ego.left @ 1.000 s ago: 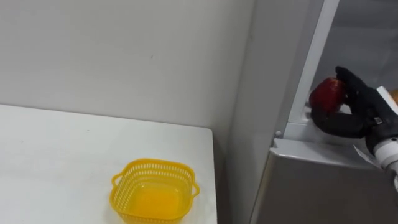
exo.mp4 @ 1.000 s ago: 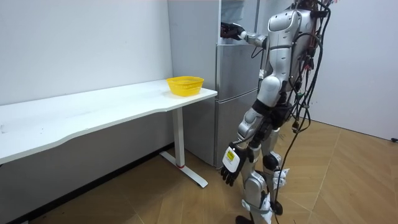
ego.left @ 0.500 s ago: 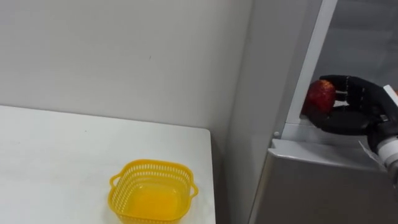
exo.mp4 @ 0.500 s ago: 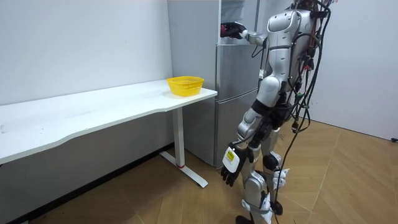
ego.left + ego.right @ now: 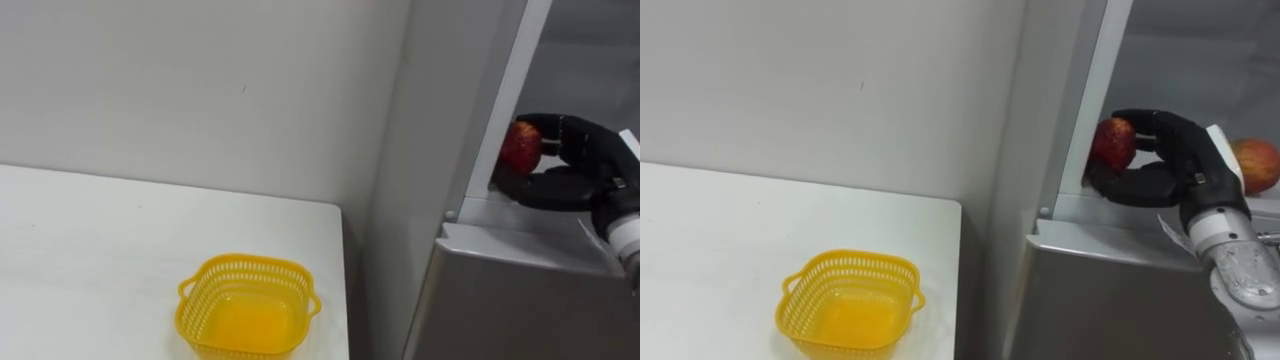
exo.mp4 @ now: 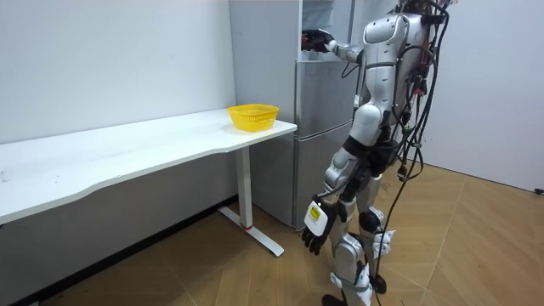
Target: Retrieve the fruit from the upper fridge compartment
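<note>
A red apple sits at the front edge of the open upper fridge compartment. My right hand comes in from the right and is shut on it, dark fingers arched over its top and thumb below. A second reddish apple lies on the shelf behind the hand. In the room view I stand facing the grey fridge with the right hand raised to it. My left hand hangs by my leg, its fingers relaxed.
A yellow plastic basket stands empty near the right end of the white table, just left of the fridge. The shut lower fridge door is under my right hand. The wall is behind the table.
My right hand is still shut on the apple, with its fingers arched over it. The apple stays at the compartment's edge. The left hand has not moved.
</note>
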`<state>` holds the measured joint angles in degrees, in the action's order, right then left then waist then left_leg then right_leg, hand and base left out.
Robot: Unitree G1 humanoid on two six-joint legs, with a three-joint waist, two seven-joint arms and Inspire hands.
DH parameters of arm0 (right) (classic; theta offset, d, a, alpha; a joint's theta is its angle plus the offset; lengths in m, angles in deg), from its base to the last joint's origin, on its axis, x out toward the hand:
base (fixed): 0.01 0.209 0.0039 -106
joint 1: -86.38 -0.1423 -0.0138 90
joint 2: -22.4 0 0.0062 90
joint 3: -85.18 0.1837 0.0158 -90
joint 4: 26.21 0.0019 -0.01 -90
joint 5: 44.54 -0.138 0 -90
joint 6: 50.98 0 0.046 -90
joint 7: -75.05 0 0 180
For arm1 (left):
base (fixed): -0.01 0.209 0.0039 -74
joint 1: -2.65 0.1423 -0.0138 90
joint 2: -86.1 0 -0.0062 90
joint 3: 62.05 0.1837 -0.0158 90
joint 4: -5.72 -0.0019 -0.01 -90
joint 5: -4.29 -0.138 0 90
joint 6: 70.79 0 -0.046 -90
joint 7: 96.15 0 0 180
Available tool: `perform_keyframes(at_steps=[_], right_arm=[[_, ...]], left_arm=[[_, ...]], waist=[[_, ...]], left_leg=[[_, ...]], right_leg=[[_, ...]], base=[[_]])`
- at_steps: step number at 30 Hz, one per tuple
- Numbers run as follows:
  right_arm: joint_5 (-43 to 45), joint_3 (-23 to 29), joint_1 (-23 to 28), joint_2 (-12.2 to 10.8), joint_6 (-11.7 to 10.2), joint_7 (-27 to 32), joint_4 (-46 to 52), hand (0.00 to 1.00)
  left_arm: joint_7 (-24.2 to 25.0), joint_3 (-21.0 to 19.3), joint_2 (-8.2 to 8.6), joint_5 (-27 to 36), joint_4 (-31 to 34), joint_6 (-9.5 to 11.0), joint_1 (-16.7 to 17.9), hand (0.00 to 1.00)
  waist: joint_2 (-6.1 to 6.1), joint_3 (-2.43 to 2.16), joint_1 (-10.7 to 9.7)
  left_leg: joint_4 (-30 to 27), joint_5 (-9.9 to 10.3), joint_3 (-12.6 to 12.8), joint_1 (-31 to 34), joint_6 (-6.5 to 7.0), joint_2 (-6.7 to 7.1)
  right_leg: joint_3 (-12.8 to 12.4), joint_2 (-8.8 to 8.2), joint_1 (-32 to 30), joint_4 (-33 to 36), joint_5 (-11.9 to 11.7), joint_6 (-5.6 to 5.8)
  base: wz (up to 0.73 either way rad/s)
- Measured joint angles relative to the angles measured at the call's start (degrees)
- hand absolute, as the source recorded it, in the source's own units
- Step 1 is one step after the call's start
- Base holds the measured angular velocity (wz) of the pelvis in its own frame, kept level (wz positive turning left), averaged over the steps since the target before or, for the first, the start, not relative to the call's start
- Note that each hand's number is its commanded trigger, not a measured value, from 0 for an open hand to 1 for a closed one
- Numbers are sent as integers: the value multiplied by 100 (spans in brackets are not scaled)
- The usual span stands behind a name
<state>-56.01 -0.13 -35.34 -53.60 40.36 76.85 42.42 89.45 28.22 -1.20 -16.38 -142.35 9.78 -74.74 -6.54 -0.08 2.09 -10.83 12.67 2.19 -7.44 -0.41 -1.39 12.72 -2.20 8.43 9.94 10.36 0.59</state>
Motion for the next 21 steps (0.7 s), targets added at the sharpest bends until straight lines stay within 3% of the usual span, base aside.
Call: perform_keyframes(at_steps=[5, 9, 14, 21], right_arm=[[23, -5, 3, -73, 6, 171, 110, 100], [343, 8, 117, -205, 8, 624, 530, 100], [1037, 28, 840, -745, -60, 1390, 1701, 100], [1741, -10, 1453, -1169, -127, 1855, 2706, 100]], left_arm=[[-19, 3, 2, 14, -11, 10, -17, 0], [-117, 3, 78, 12, -15, 21, -17, 0], [-172, 45, 143, 223, -49, 170, -21, 0], [-303, 231, 183, 300, -197, 417, -186, 0]], waist=[[30, 19, -21], [156, 19, -25], [350, -20, -21], [400, 15, -16]], left_leg=[[7, 0, 3, 26, 0, 2], [-14, 0, 5, 85, 0, 3], [-12, -3, 4, 74, -1, 1], [8, -4, 93, 83, -2, 0]], right_leg=[[-5, -1, -29, 3, 0, 0], [-15, 3, -81, 2, -4, -1], [-5, 9, -91, -19, -3, 0], [-93, 12, -158, -16, -4, -1]], base=[[0], [0], [0], [-7]])
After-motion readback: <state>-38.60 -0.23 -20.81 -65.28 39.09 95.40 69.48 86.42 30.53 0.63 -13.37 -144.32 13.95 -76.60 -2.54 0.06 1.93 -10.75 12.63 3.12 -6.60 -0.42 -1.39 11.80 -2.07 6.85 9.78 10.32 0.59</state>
